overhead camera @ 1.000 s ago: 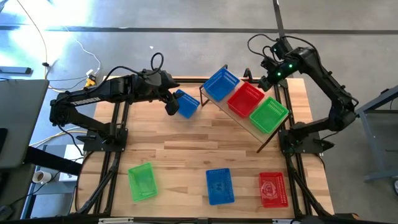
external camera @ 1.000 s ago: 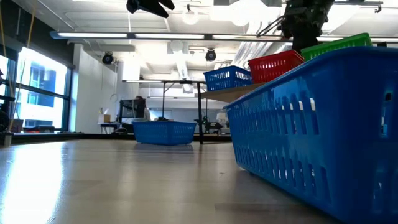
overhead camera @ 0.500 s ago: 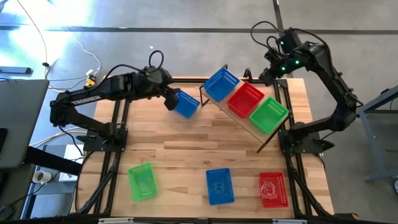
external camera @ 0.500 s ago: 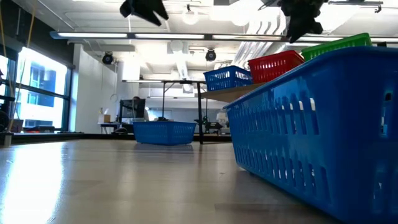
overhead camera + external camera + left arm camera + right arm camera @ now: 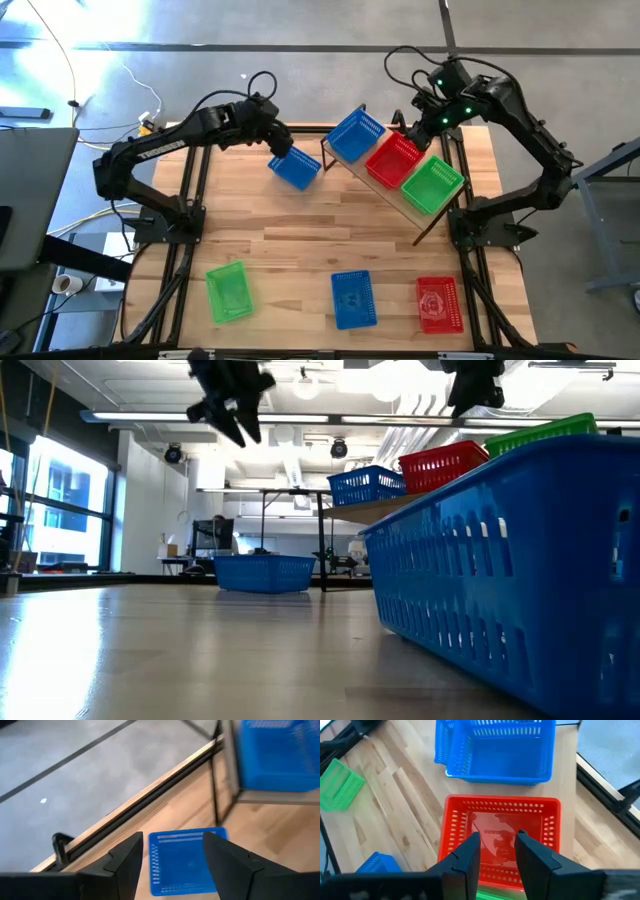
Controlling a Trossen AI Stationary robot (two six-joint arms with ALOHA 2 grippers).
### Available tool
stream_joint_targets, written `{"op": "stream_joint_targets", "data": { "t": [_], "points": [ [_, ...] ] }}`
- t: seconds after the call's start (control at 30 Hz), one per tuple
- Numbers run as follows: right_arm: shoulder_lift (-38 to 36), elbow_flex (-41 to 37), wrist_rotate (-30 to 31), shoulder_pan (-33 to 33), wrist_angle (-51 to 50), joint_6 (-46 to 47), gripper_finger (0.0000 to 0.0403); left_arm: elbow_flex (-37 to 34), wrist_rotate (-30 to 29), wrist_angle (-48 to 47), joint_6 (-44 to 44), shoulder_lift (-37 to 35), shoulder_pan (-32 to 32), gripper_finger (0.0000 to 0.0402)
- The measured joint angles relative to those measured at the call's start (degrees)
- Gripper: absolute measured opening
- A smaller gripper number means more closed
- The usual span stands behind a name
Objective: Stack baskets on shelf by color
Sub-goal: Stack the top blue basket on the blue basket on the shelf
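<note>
Found the shelf (image 5: 425,222) set at an angle on the far right part of the table (image 5: 290,235), carrying in a row a blue basket (image 5: 355,135), a red basket (image 5: 395,159) and a green basket (image 5: 433,185). Observed a second blue basket (image 5: 296,168) loose on the table just left of the shelf, and along the near edge a green one (image 5: 228,291), a blue one (image 5: 353,299) and a red one (image 5: 438,304), well apart. Noted the left gripper (image 5: 281,146) raised over the loose blue basket with fingers spread and empty, and the right gripper (image 5: 496,851) above the shelved red basket, fingers parted, holding nothing.

Blue basket (image 5: 355,135), red basket (image 5: 394,159), green basket (image 5: 432,185) — perforated mesh, seemingly light-wood shelf (image 5: 375,185)
</note>
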Motion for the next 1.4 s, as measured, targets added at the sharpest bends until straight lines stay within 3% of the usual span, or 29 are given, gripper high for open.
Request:
{"op": "stream_joint_targets", "data": {
  "t": [0.3,0.7,0.93,1.4],
  "points": [
    [0.00,-0.03,2.69,4.18,0.59,2.36,0.0107,-0.02,4.42,-0.01,-1.07,4.91,4.32,0.0197],
    [0.00,-0.07,4.58,6.16,0.65,2.37,0.0107,0.00,19.14,-4.82,35.77,13.14,3.14,0.0197],
    [0.00,-0.07,4.56,6.16,1.33,2.37,0.0107,0.04,21.87,-6.74,53.23,17.37,1.11,0.0197],
    [0.00,-0.07,4.54,6.16,1.48,2.37,0.0107,0.04,22.24,-9.41,58.24,24.78,-1.98,0.0197]
  ]
}}
